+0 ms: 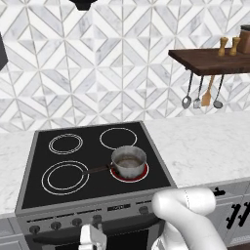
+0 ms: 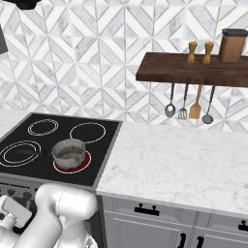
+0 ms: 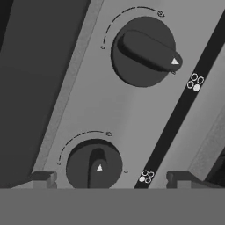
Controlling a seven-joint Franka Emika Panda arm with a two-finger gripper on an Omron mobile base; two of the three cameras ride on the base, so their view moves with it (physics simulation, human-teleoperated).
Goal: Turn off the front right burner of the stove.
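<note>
The stove [image 1: 29,168] has a black glass cooktop and a grey steel front panel with a row of small dark knobs [image 1: 76,222]. The front right burner [image 1: 142,174] glows red under a small steel saucepan [image 1: 129,161]; both burner [image 2: 85,162] and saucepan [image 2: 68,152] appear again from the right. My gripper [image 1: 93,233] hangs low in front of the panel. In the hand view my gripper [image 3: 112,179] is open, its fingertips [image 3: 44,178] standing either side of a nearby knob [image 3: 93,166]. A second knob [image 3: 145,50] lies above it, its pointer turned sideways.
A white marble counter [image 2: 169,160] runs right of the stove. A wooden shelf [image 2: 193,72] carries two shakers and a jar, with utensils [image 2: 189,107] hanging beneath. Grey cabinet doors [image 2: 145,227] sit below the counter. The other three burner rings are dark.
</note>
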